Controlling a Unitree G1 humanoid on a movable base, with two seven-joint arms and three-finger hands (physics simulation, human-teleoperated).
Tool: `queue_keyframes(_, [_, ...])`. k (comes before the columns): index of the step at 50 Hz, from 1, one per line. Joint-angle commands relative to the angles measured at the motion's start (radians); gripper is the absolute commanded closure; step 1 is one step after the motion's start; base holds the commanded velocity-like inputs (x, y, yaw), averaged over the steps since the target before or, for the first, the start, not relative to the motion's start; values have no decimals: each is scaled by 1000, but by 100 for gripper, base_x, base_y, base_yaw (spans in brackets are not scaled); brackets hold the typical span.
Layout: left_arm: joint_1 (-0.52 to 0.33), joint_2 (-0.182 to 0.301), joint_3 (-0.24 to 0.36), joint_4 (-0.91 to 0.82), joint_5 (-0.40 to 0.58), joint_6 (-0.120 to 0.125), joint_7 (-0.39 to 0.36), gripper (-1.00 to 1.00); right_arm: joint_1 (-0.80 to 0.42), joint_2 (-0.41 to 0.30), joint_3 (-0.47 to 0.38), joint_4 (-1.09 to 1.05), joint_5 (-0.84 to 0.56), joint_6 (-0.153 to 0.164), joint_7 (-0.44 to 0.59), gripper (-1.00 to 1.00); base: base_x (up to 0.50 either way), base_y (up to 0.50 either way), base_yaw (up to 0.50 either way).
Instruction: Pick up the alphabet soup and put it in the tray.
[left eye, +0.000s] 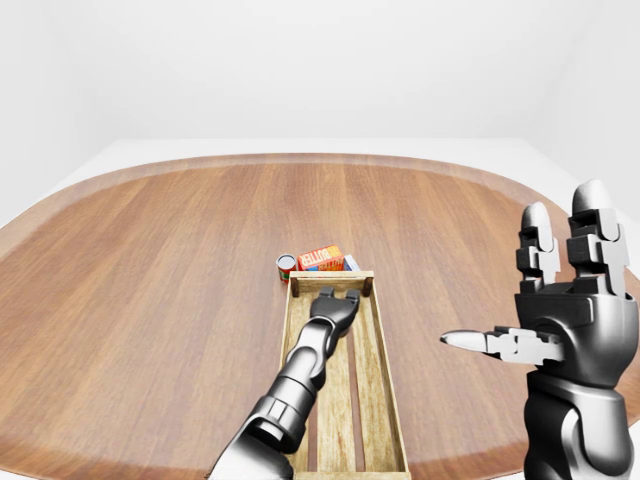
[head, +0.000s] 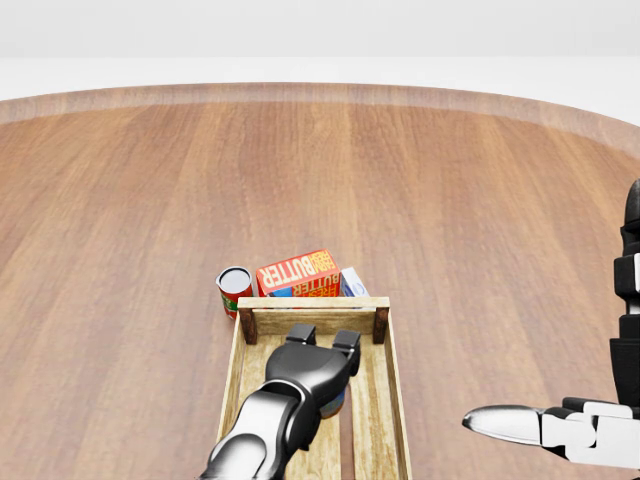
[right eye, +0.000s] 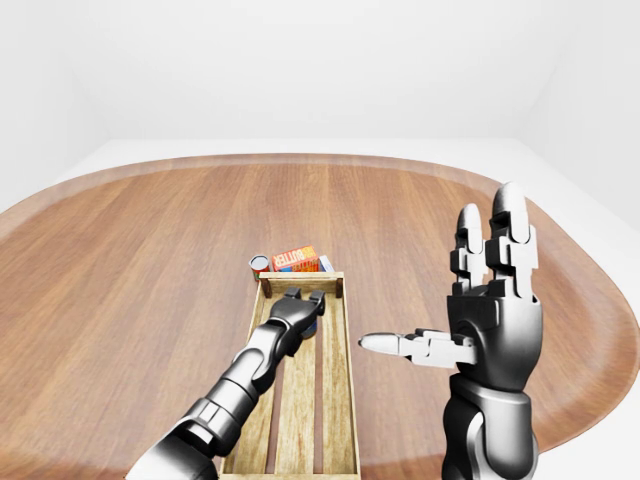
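1. The right hand (right eye: 470, 340) is held upright nearest the camera, at the right of the eye views. Its fingers (right eye: 510, 235) are spread and straight, the thumb is stretched out sideways, and nothing is held in it.
2. The left hand (head: 312, 372) is extended low into the wooden tray (head: 396, 400), near the tray's upper end in the head view. Its fingers are curled downward over a can, judged to be the alphabet soup (head: 337, 403); only a blue sliver of it shows beneath the palm. The can appears to be inside the tray, but contact with the slats cannot be confirmed.
3. Judgement: placement is almost complete. The can should be lowered until seated flat, the fingers opened gradually, and the hand withdrawn straight up so the can is not tipped.
4. Just beyond the tray's upper wall, a red can (head: 234, 289) and a butter box (head: 297, 272) are noted on the table (head: 150, 200); neither should be struck.
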Motion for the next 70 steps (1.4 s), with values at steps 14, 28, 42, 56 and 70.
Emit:
queue_keyframes(14, [-180,26,53,321,-259,0,183,100,2,2,2,-9,0,0,-1,-100,0,0,0])
queue_keyframes(28, [-192,19,48,344,-274,0,200,76,2,1,5,-9,1,0,-3,-100,0,0,0])
queue_keyframes(42, [-197,18,42,351,-257,0,217,-100,0,-1,27,7,-8,0,-5,-100,0,0,0])
queue_keyframes(56, [-46,35,-2,-115,-128,0,-7,-100,3,0,27,-1,-7,0,-8,-100,0,0,0])
queue_keyframes(70, [274,24,-103,-956,117,0,-458,-100,4,-1,23,-11,-3,0,-9,-100,0,0,0])
